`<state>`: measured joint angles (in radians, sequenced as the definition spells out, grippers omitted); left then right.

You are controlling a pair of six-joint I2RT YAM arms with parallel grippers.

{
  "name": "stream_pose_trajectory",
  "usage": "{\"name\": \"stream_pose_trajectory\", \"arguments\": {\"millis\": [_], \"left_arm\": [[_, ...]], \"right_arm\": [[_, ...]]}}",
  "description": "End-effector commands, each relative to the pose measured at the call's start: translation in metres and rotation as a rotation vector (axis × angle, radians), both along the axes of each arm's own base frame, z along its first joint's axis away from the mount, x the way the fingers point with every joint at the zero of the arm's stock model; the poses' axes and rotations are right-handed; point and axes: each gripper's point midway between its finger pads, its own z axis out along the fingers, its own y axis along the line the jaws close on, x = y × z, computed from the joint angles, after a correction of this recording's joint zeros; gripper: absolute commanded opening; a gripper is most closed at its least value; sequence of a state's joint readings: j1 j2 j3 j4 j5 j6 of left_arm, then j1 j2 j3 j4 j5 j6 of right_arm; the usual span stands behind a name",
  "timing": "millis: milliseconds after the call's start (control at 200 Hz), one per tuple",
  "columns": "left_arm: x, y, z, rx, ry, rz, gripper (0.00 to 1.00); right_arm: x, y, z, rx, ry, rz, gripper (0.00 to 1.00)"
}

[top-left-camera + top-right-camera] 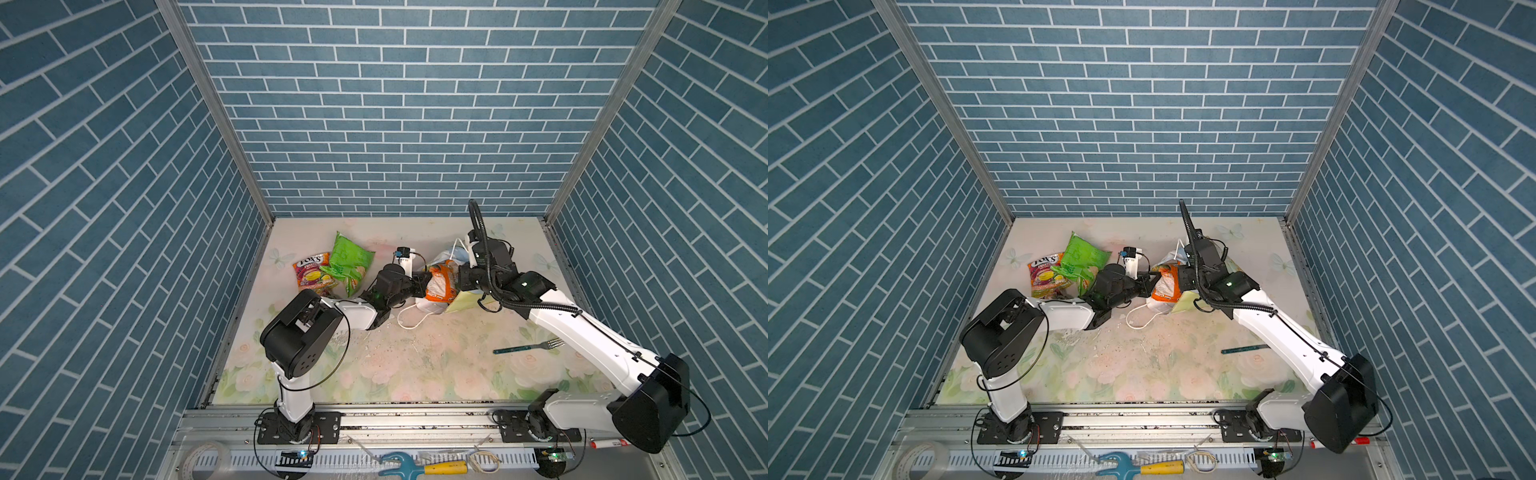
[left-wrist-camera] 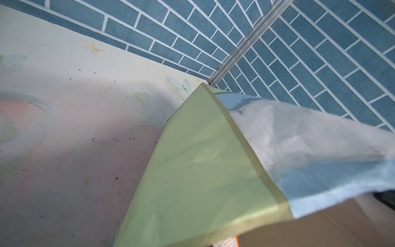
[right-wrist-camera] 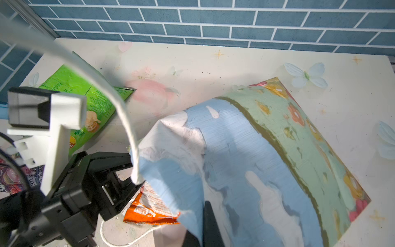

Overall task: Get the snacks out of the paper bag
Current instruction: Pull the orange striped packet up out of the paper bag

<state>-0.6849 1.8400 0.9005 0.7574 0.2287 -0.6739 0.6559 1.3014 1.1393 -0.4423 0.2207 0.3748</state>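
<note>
Crumpled paper bag [image 3: 245,160] sits pinched in the closed right gripper [image 3: 202,233]; left gripper [image 1: 426,284], apparently clamping the orange packet [image 3: 149,209], should pull straight out.

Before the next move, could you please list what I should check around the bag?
1. The right gripper shut on the bag, top panel held up: ok.
2. The left gripper shut at the orange packet; its hold on it: cannot tell.
3. That packet out of the bag: not ok, one end lies under the panel.
4. The cord free of the left gripper: cannot tell, it loops close by.
5. The bag otherwise empty: cannot tell, inside hidden.
6. The fork out of the way: ok, apart from the bag.
</note>
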Motion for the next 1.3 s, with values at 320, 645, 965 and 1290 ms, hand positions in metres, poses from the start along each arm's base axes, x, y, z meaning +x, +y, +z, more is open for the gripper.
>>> {"name": "stream_pose_trajectory", "arguments": {"millis": [320, 645, 965, 1290], "left_arm": [[0.008, 0.010, 0.026, -0.029, -0.034, 0.040, 0.00], [0.005, 0.012, 0.031, -0.013, -0.023, 0.047, 0.00], [0.001, 0.019, 0.044, -0.014, -0.037, 0.062, 0.00], [-0.007, 0.033, 0.069, -0.010, -0.078, 0.086, 0.00]], "right_arm": [[0.002, -0.008, 0.009, 0.036, 0.002, -0.073, 0.00], [0.001, -0.010, 0.006, 0.033, 0.005, -0.081, 0.00], [0.003, -0.009, 0.006, 0.031, 0.005, -0.085, 0.00], [0.002, -0.011, 0.005, 0.030, 0.005, -0.091, 0.00]]}}
